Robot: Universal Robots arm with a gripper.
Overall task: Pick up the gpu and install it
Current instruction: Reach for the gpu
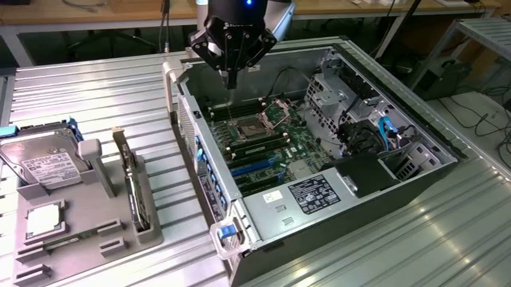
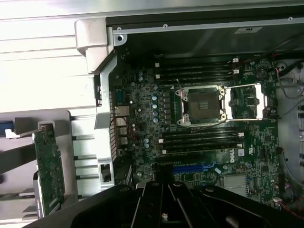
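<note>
A black robot gripper (image 1: pixel 231 82) hangs over the far end of an open grey-and-black computer case (image 1: pixel 375 215), at about twelve o'clock on the exterior view's clock face. Its fingers are pressed together into one narrow tip, with nothing between them. The tip is above the green motherboard (image 1: pixel 264 143), near the long dark memory slots and just past the square, empty, metal-framed processor socket (image 1: pixel 248 128).

The gpu (image 1: pixel 136 185), a thin green circuit-board card, is not in the case. It stands on its long edge in a slot of a grey plastic holder (image 1: pixel 88 239), which lies on the ribbed silvery metal table (image 1: pixel 96 95) at about eight o'clock from the case. The card is well apart from the gripper and untouched.

In the same holder, at about nine o'clock from the card, a boxy silver hard drive with a white label (image 1: pixel 44 164) leans tilted. A small square silver processor chip (image 1: pixel 44 218) lies flat in a pocket nearer the camera.

In the wrist view the gripper's black body (image 2: pixel 164 202) looks down on the motherboard (image 2: pixel 142 95). The empty socket (image 2: pixel 202 104) is open in the middle of the board, and a blue expansion slot (image 2: pixel 192 167) sits close to the gripper body. The card (image 2: pixel 47 171) stands outside the case wall, with its green face and small components showing.
</note>
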